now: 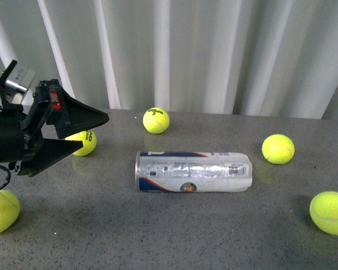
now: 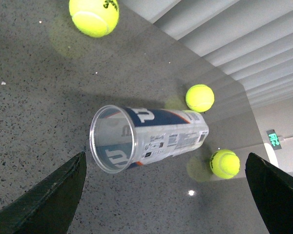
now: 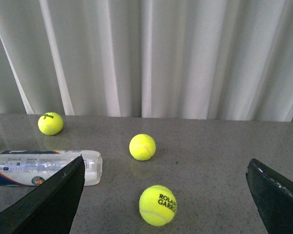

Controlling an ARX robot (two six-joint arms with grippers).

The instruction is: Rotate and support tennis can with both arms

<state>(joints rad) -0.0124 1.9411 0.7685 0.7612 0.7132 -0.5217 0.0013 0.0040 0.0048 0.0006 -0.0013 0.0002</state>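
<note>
Front view: L gripper (image 1: pixel 96 132) sat far left, jaws spread wide, holding nothing, w/ a tennis ball (image 1: pixel 83 142) just behind its tips. Tennis can (image 1: pixel 193 171) lay on its side mid-table (image 1: pixel 101 225), at the gripper's 4 o'clock, clear of it. Another ball (image 1: pixel 156 120) sat at the can's 11 o'clock, a third ball (image 1: pixel 278 148) at approx. 3 o'clock. R wrist view: R gripper (image 3: pixel 166 161) also gaped wide, gripping nothing.

The clear tennis can (image 1: pixel 193 171) is lying sideways mid-table, mouth facing the left edge, where the left gripper (image 1: pixel 94 133) is hovering, jaws spread.
</note>
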